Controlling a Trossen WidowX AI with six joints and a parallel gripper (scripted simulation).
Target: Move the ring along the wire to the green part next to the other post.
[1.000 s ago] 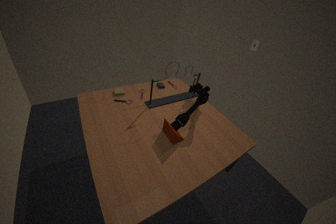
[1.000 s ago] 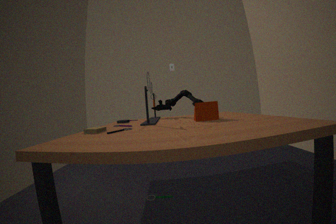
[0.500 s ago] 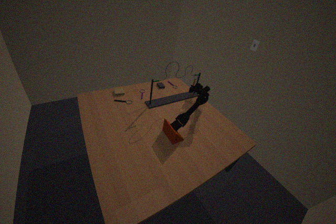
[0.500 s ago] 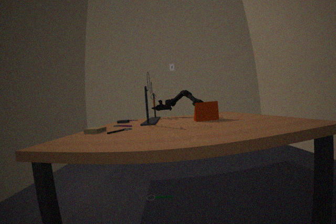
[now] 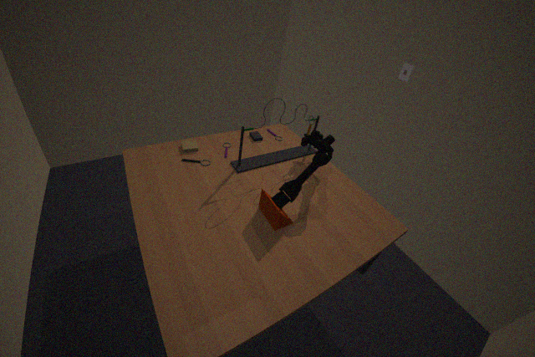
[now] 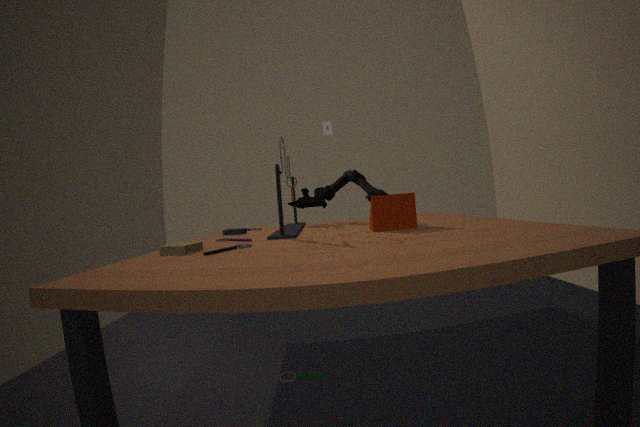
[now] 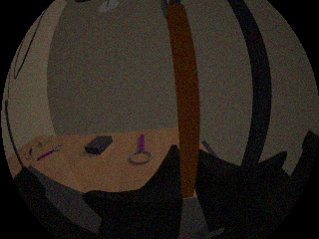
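Observation:
The ring point(image 6: 291, 182) hangs upright around the wire at the green part point(image 5: 308, 119) beside the right-hand post point(image 5: 317, 122) point(image 6: 295, 214) point(image 7: 262, 75). Its orange handle point(image 5: 308, 129) point(image 6: 293, 192) point(image 7: 186, 85) points down. My gripper point(image 5: 307, 135) point(image 6: 290, 203) point(image 7: 179, 148) is shut on the lower part of the handle, with a finger on each side. The thin grey wire point(image 5: 284, 107) curves to the other green part point(image 5: 248, 129) at the left-hand post point(image 5: 241, 145) point(image 6: 279, 200). The ring itself is mostly out of the wrist view.
A dark base point(image 5: 267, 160) carries both posts. Loose purple-handled rings point(image 5: 226, 152) point(image 7: 142, 142), a black-handled ring point(image 5: 191, 160) point(image 6: 222, 250), a yellowish block point(image 5: 188, 146) point(image 6: 180, 248) and a dark box point(image 5: 256, 135) point(image 7: 99, 144) lie around it. An orange panel point(image 5: 272, 215) point(image 6: 392, 213) stands by the arm's base.

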